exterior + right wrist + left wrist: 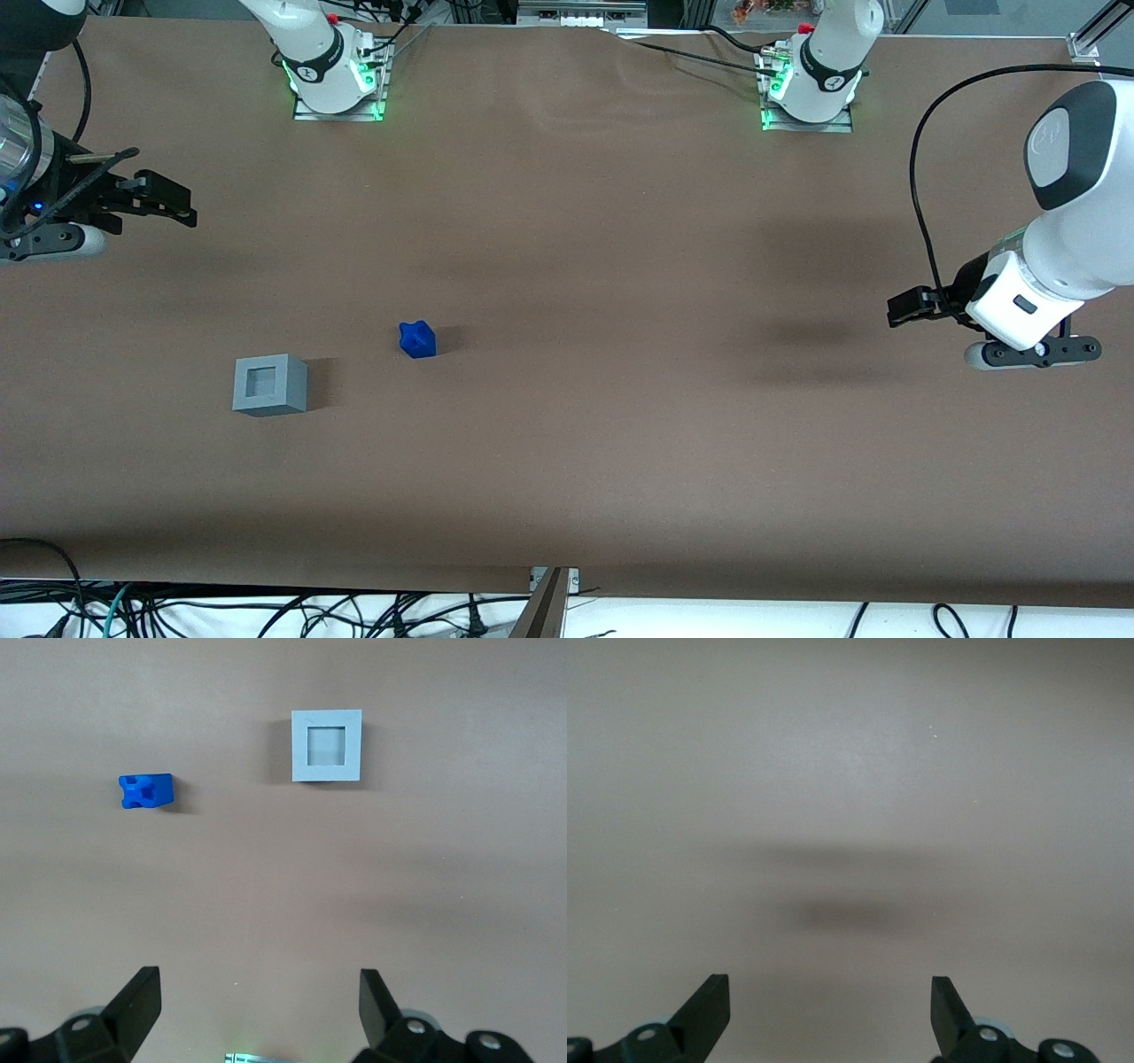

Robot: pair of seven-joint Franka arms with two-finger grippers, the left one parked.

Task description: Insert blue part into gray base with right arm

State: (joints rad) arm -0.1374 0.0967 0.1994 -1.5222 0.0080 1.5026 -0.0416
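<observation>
A small bright-blue knobby plastic block [417,340] lies on the bench near a light-gray plastic cube [270,385], whose square recess faces up; the open black hand [168,202] hangs well apart.

Front view overlooks table [620,266]; wrist views face down.

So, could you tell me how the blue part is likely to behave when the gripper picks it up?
The blue part looks like rigid plastic, so probably stiff and light. Its knobby, irregular top may let it twist between fingers. The open gripper hangs above the table, apart from it and the gray base.
</observation>
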